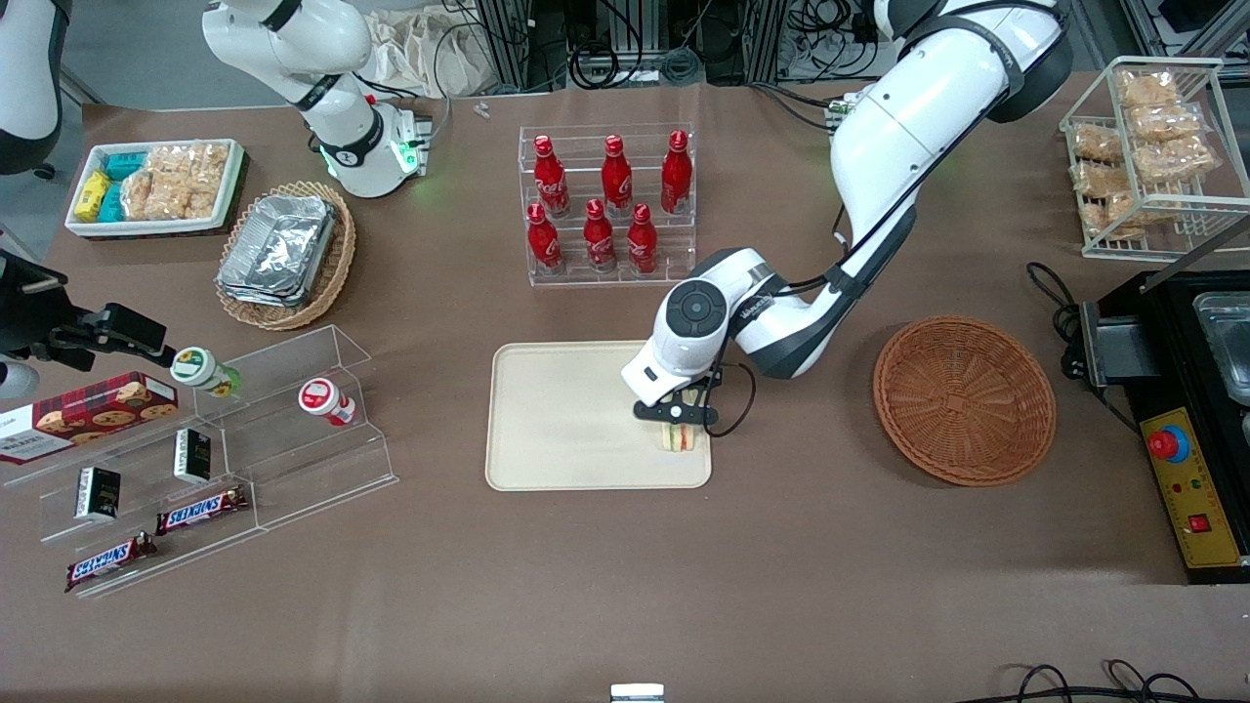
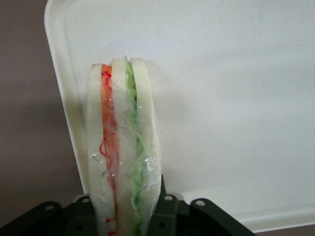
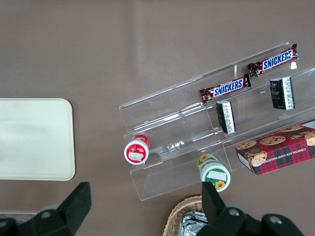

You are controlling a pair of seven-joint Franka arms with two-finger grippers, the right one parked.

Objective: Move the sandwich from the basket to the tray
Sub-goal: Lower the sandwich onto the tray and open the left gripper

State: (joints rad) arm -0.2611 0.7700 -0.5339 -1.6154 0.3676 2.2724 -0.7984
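Observation:
The sandwich [image 1: 681,437] [image 2: 120,137], a plastic-wrapped wedge of pale bread with orange-red and green filling, stands on edge at the tray's corner nearest the front camera, toward the working arm's end. My left gripper [image 1: 681,418] [image 2: 123,216] is right above it, shut on it, with a black finger [image 2: 165,211] pressed against each bread face. The cream tray [image 1: 576,420] [image 2: 221,98] lies flat under the sandwich. The reddish-brown wicker basket [image 1: 962,398] sits empty beside the tray, toward the working arm's end of the table.
A clear rack of red cola bottles [image 1: 607,205] stands farther from the front camera than the tray. A tan basket of foil containers [image 1: 285,252] and a stepped acrylic shelf of snacks [image 1: 244,430] lie toward the parked arm's end. A black control box [image 1: 1187,478] is beside the wicker basket.

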